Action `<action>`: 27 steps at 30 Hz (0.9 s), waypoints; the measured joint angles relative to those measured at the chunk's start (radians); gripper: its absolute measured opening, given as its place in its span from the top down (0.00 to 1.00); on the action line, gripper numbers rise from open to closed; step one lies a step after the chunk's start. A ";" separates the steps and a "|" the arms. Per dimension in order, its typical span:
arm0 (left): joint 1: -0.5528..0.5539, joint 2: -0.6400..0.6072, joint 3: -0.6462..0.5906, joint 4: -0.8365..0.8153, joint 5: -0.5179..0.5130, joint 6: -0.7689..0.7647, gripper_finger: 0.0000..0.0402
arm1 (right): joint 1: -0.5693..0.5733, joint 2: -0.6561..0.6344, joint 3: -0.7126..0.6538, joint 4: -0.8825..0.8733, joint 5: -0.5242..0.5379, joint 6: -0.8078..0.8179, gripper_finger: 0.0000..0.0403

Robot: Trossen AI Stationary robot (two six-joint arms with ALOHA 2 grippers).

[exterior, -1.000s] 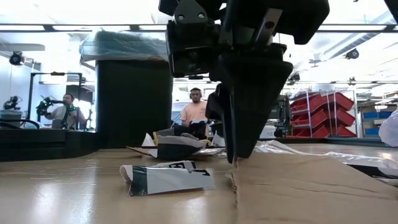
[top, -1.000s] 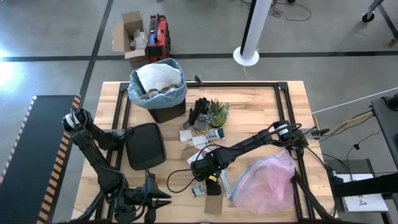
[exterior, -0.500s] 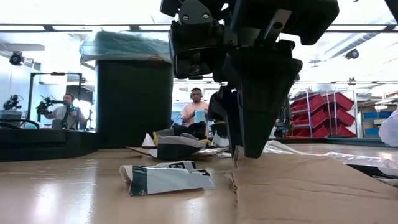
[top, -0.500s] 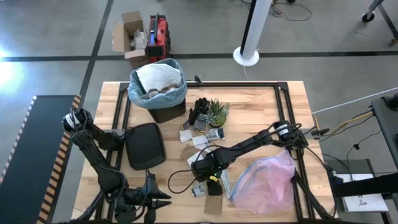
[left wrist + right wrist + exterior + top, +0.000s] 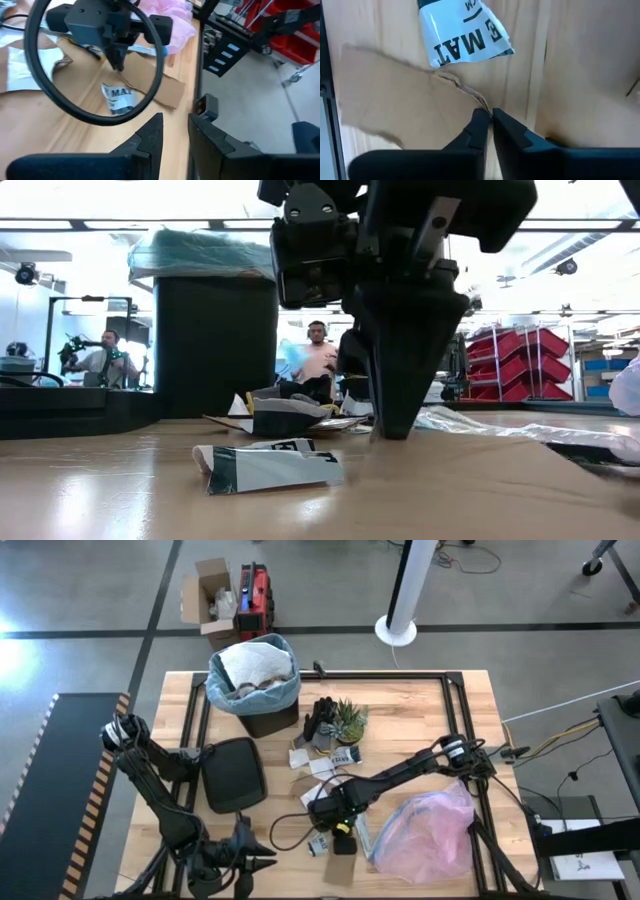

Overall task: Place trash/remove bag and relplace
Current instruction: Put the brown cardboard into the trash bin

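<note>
While the bin (image 5: pixel 262 690) at the far side of the counter (image 5: pixel 420 720) already holds white and brown paper inside its light blue-teal bag (image 5: pixel 222 690), we judge the trash-collection step to be in hand, not the bag change. The right end effector (image 5: pixel 488 116) sits low at the middle near part of the counter, its fingers clenched on the torn corner of a flat brown cardboard piece (image 5: pixel 395 95). In the low view the right end effector (image 5: pixel 400 415) meets the counter surface with its jaws together.

The cardboard piece (image 5: pixel 152 82) lies flat. Its long axis runs from the pinched corner out toward the near edge of the counter, with the pinched, ragged corner pointing toward the counter's middle. A crumpled white-and-green label scrap (image 5: pixel 465 32) lies just beside that corner, apart from the fingers. More litter lies near the potted plant (image 5: pixel 347 720). The pinkish bag (image 5: pixel 425 830) lies to the right of the end effector.

The next move calls for a straight lift that keeps the thin corner from tearing, then a carry to the far-left bin.

The left end effector (image 5: pixel 172 132) waits at the near left edge, fingers slightly parted and grasping nothing.
</note>
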 joint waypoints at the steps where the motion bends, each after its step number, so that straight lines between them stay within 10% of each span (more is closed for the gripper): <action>1: 0.003 -0.003 0.000 -0.012 0.000 0.000 0.81 | -0.001 0.000 0.000 0.001 0.000 0.013 0.99; 9: 0.005 -0.118 0.000 -0.114 0.001 0.000 0.81 | -0.024 -0.051 0.072 -0.058 0.033 0.089 1.00; 27: 0.003 -0.499 0.000 -0.263 -0.126 0.130 0.81 | -0.174 -0.230 0.587 -0.160 0.675 -0.053 1.00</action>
